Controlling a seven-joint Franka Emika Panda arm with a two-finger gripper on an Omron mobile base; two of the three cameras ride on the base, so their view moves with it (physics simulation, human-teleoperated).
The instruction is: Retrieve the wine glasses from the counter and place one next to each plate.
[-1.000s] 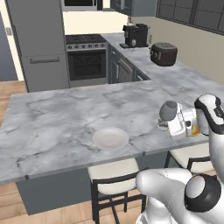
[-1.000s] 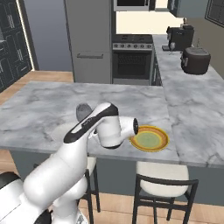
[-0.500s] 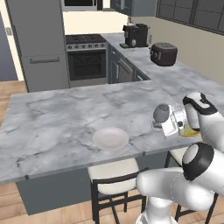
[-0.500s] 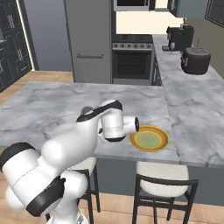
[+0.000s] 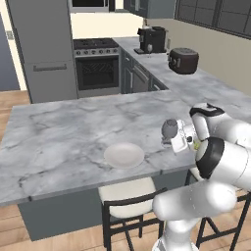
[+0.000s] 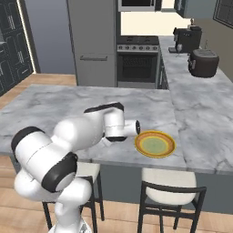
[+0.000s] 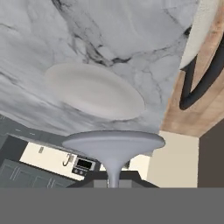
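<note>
The gripper [image 5: 177, 139], clamped on a wine glass [image 5: 169, 129] held roughly upright, hung above the counter [image 5: 59, 137], the white plate [image 5: 124, 155] to its left.

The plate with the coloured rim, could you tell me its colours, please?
Yellow-orange rim, pale green centre; clearest in the right base view.

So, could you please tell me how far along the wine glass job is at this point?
Done: nothing yet; neither the white plate nor the yellow plate has a glass set beside it. In hand: the claw is shut on one wine glass, held roughly upright over the counter between the plates. Left: set it down by a plate, then fetch the other glass.
</note>
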